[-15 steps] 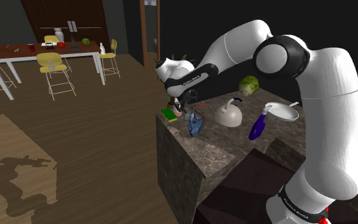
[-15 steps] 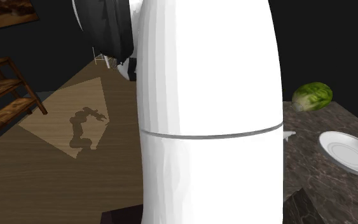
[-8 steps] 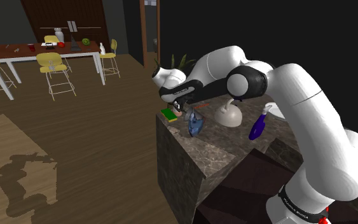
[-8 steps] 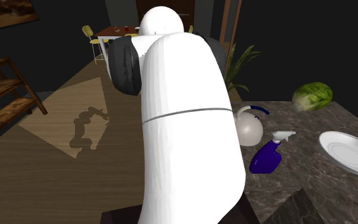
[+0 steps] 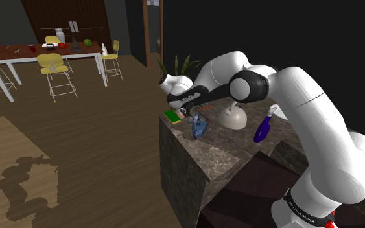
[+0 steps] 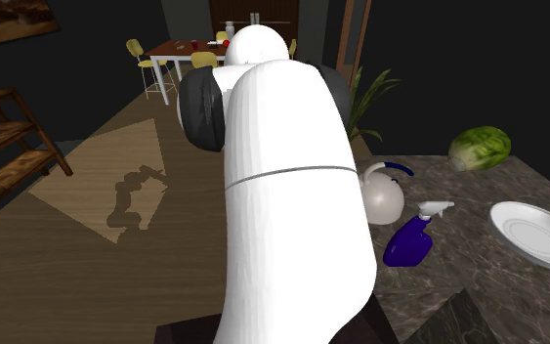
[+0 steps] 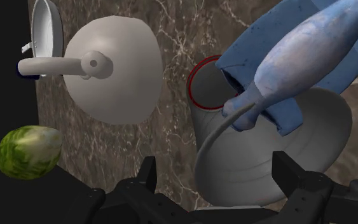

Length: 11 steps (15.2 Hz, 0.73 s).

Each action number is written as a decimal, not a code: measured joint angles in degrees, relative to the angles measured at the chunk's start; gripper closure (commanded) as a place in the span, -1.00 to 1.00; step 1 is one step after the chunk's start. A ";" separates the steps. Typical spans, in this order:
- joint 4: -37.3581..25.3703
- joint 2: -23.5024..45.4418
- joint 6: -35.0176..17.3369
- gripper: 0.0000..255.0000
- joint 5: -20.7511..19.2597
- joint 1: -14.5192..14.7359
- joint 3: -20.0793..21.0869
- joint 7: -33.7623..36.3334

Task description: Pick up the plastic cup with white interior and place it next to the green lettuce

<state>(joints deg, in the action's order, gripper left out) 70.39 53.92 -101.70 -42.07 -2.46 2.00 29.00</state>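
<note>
**Reaching for the cup on a crowded stone counter**

On the dark marbled counter, the green lettuce lay well apart from the cup, with a pale kettle between them. The cup, greyish with a whitish interior, sat against a blue jug that leaned across its mouth. The black gripper hung close over the cup, fingers spread wide on either side and not closed on it, probably lined up for a clasp. Since a second before, the elbow had dropped, uncovering the kettle and a blue spray bottle in the second exterior view. The hand itself had moved down too.
</note>
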 measured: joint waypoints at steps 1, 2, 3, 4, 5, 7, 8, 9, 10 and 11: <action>0.10 0.07 -0.19 -1.00 -0.05 -0.08 -0.03 0.04; 0.12 0.10 -0.30 -1.00 -0.08 -0.15 -0.06 0.00; 0.17 0.11 -0.37 -1.00 -0.09 -0.18 -0.07 0.02; 0.19 0.12 -0.41 -1.00 -0.10 -0.20 -0.08 0.02; 0.18 0.13 -0.42 -1.00 -0.10 -0.20 -0.08 0.02; 0.18 0.14 -0.43 1.00 -0.10 -0.21 -0.08 0.02; 0.18 0.14 -0.43 1.00 -0.10 -0.21 -0.08 0.02; 0.07 0.02 -0.42 1.00 -0.36 -0.24 -0.16 0.02; 0.04 -0.17 -0.45 1.00 -0.69 -0.28 -0.23 0.08; 0.20 -0.32 -0.47 1.00 -0.49 -0.30 -0.22 0.04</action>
<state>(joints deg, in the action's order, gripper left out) 70.59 53.60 -102.17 -42.56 -2.77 1.78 29.04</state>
